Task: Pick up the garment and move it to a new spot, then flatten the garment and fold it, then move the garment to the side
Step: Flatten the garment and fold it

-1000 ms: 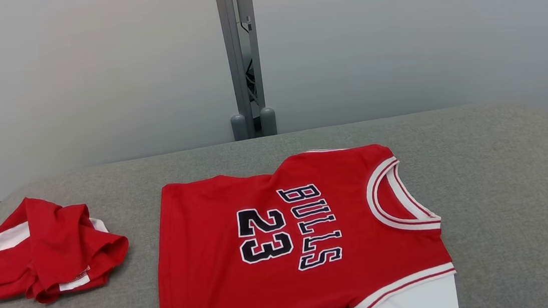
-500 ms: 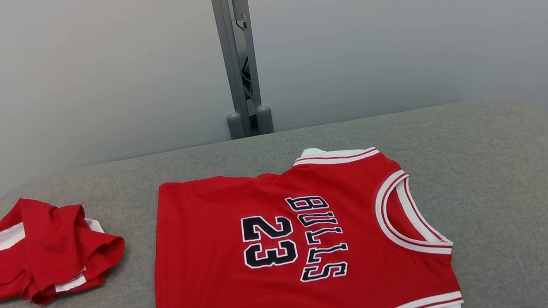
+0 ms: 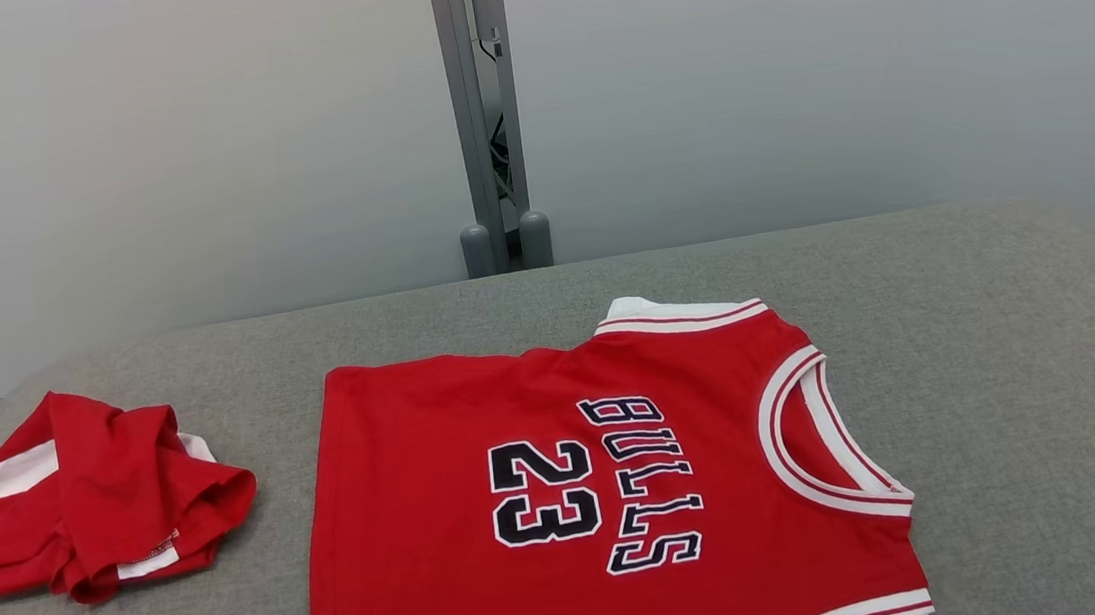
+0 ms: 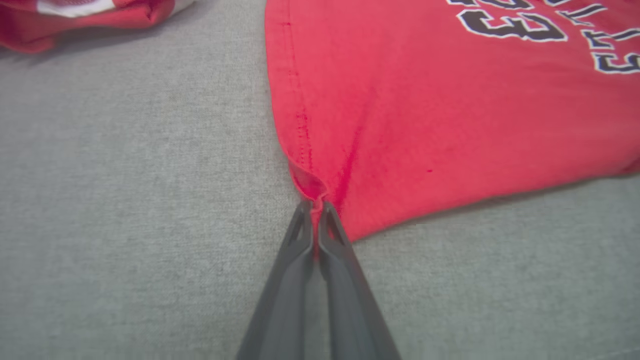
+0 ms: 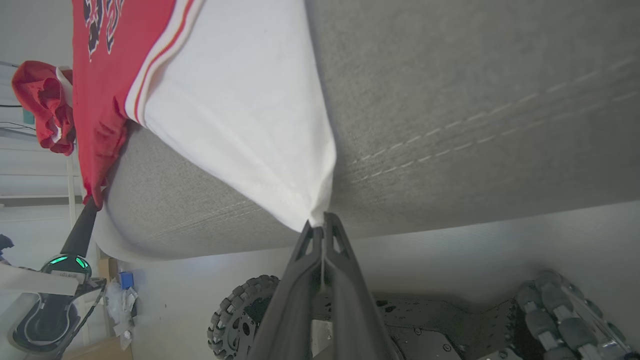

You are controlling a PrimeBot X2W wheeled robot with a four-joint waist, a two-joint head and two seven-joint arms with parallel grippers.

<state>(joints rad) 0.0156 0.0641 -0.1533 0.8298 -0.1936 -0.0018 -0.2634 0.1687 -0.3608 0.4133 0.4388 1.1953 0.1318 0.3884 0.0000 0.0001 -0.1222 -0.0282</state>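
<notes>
The grey padded bench (image 3: 1012,333) carries everything. Our jersey (image 3: 427,520) lies chest-up across its middle, collar to our right, and over the last second it has slid toward us. Its far sleeve (image 3: 668,311), tucked under a moment ago, now peeks out white at the back edge, and the body looks smoother. We judge the flattening pull is working, with folding not yet begun. The crumpled red-and-white bundle (image 3: 93,492) at the left has not shifted and sits well apart from the jersey. Our left hand (image 4: 315,204) is clenched on the jersey's red hem corner. Our right hand (image 5: 320,227) is pinching the tip of the white near sleeve (image 5: 240,100), drawn taut over the bench's front edge.
</notes>
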